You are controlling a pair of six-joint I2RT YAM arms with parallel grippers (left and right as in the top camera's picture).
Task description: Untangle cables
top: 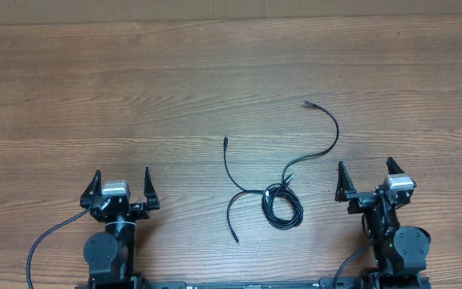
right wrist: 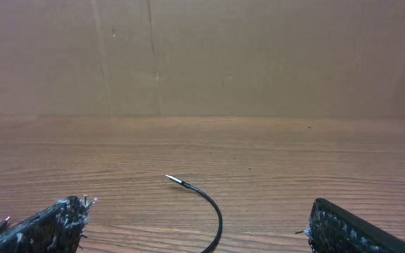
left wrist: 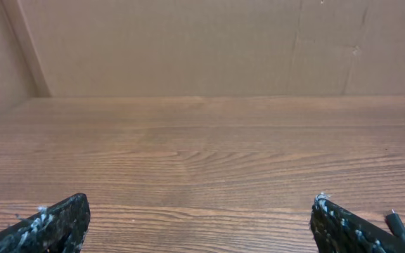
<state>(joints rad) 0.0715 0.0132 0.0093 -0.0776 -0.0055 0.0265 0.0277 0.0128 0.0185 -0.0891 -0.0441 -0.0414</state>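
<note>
Thin black cables point(top: 281, 203) lie tangled in the middle front of the wooden table, with a small coil and loose ends. One end arcs up right to a plug tip point(top: 306, 103); another runs up to a tip point(top: 226, 140); one ends near the front point(top: 237, 239). My left gripper point(top: 121, 186) is open and empty, left of the cables. My right gripper point(top: 366, 178) is open and empty, right of the coil. The right wrist view shows a curved cable end point(right wrist: 206, 202) with a metal tip ahead of the fingers. A plug tip point(left wrist: 396, 223) shows at the left wrist view's right edge.
A brown cardboard wall point(left wrist: 202, 42) stands at the table's far edge. Thicker black arm cables point(top: 42, 241) trail from the left arm base at the front. The wooden table point(top: 135, 96) stretches wide behind both grippers.
</note>
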